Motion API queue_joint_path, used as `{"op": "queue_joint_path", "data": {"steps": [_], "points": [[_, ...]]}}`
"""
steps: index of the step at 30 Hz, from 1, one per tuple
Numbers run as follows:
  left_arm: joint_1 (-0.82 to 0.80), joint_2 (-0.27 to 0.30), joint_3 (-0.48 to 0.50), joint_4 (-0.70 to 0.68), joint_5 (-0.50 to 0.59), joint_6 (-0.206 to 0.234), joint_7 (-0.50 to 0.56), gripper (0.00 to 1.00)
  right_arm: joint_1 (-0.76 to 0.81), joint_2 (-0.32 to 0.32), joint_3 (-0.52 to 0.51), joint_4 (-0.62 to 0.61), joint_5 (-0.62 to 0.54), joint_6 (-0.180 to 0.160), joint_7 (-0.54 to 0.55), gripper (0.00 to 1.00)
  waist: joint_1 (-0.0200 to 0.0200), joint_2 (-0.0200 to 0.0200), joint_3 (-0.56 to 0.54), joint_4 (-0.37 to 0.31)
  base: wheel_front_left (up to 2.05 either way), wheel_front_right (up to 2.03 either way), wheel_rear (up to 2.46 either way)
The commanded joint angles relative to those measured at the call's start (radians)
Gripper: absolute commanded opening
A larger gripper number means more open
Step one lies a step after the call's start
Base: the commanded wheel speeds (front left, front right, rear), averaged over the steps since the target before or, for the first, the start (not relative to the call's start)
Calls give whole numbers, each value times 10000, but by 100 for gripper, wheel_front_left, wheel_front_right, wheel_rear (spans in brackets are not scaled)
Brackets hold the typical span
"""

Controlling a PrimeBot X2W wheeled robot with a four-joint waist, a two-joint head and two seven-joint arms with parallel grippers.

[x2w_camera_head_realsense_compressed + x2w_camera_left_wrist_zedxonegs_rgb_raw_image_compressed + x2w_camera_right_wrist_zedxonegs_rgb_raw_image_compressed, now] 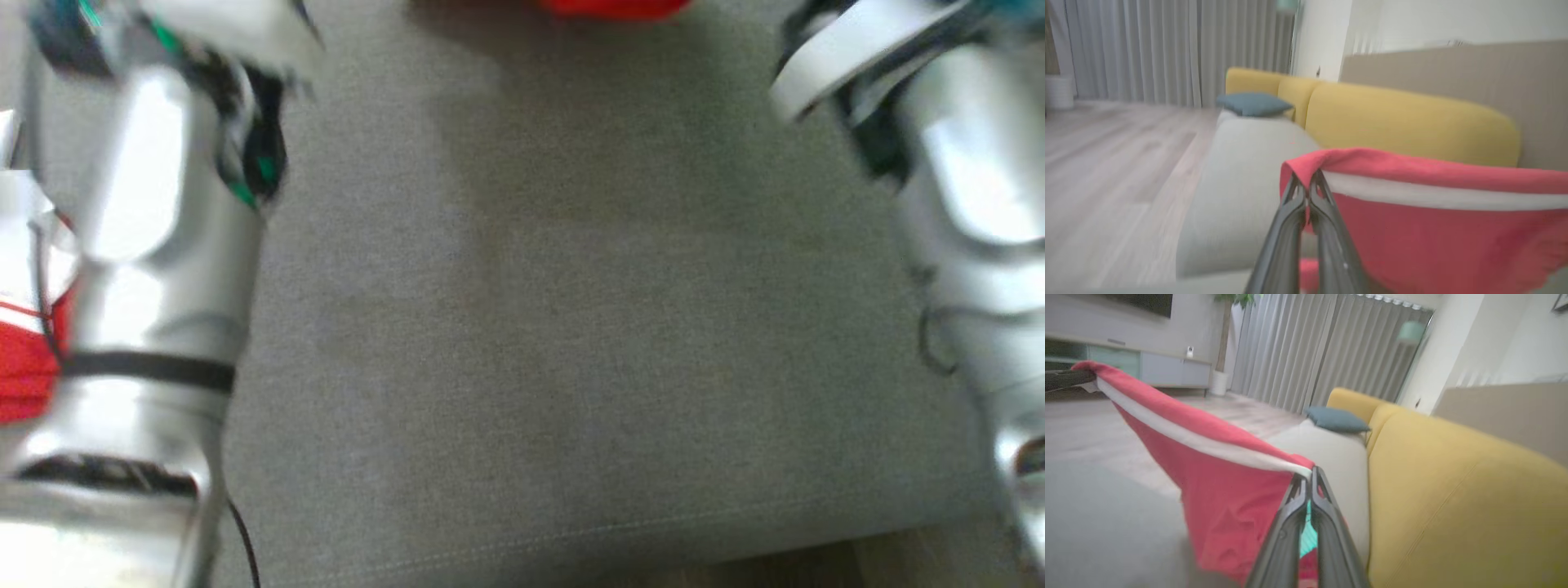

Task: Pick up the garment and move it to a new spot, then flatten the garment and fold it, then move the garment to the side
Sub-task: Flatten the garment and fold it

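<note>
Pinching the garment by its striped edge, left end effector and right end effector are both clamped shut, stretching it above the sofa. Lowering both evenly, edge taut, should lay it flat.

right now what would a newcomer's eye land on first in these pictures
The red garment with a white band, hanging stretched between the two shut grippers: the left gripper pinches one top corner, the right gripper the other. Beyond it runs the yellow sofa back, with a blue cushion at the far end of the grey seat.
</note>
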Motion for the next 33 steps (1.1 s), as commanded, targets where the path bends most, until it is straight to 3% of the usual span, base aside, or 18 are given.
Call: {"op": "queue_joint_path", "data": {"steps": [1, 9, 17, 25, 33], "points": [[187, 189, 383, 39, -85, -60, -45, 0, 148, 298, 291, 215, 41, 35, -208, 0, 0, 0, 152, -6, 0, 0, 0], [2404, -307, 980, 1239, -268, -262, -51, 0, 1685, 1189, 1754, 2642, 1238, 35, -692, 0, 0, 0, 347, 32, 0, 0, 0], [4695, -378, 1569, -181, 204, -349, -52, 0, 3556, 961, 2089, 2033, 2402, 35, -982, 0, 0, 0, -234, 115, 0, 0, 0], [7916, -129, 1971, -2326, 704, -473, -52, 0, 6874, 125, 1161, -770, 2465, 35, -942, 0, 0, 0, -1125, 254, 0, 0, 0], [10797, -104, 2019, -4682, 451, -58, 836, 0, 10780, 179, -878, -4717, 1501, 35, 1081, 0, 0, 0, -1695, 466, 0, 0, 0]]}}
